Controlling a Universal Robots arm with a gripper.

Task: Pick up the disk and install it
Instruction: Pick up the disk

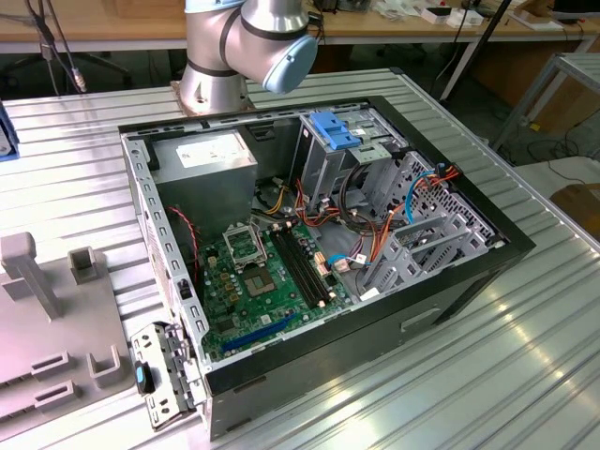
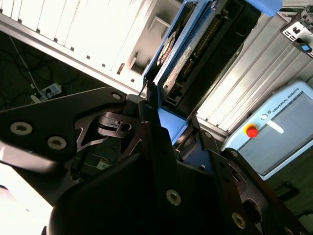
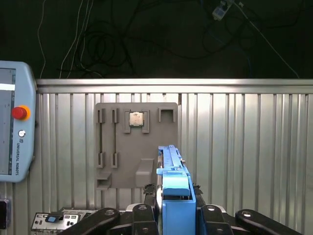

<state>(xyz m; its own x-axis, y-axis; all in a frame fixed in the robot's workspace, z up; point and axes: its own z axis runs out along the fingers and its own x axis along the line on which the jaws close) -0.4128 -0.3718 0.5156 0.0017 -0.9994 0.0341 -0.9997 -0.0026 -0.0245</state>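
Note:
In both wrist views my gripper (image 3: 175, 195) (image 2: 171, 122) is shut on the disk (image 3: 172, 166) (image 2: 193, 51). The disk is a flat drive in a blue plastic carrier, seen edge-on between the black fingers (image 3: 149, 196). It is held in the air above a ribbed metal table, over a grey fixture plate (image 3: 146, 147). In the exterior view the open computer case (image 1: 309, 244) lies on its side on the table. A grey drive cage with a blue top (image 1: 336, 131) stands at the back of the case.
Inside the case are a power-supply box (image 1: 208, 159), a green motherboard (image 1: 262, 272) and bundles of cables (image 1: 375, 216). The arm's base (image 1: 225, 56) stands behind the case. A teach pendant with a red button (image 3: 14, 127) (image 2: 279, 129) lies beside the fixture plate (image 1: 47, 319), which holds a processor chip (image 3: 136, 120).

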